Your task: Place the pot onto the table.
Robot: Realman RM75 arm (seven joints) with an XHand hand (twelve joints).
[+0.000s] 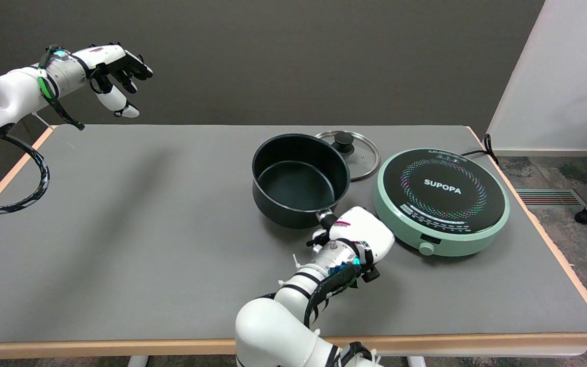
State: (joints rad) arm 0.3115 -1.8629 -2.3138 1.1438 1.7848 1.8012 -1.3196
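Head view. The right hand [358,230], seen from its back, is closed around the handle [326,218] of the black pot [299,179]; its fingers are hidden beneath the white shell. The pot lies just beyond and left of the hand, upright, open and empty, and appears to rest on the grey table [120,229]. Its glass lid [354,153], knob up, lies flat on the table directly beyond the hand, partly hidden behind the pot's rim. To the hand's right, just beside it, sits the green cooker [444,201], its black top bare.
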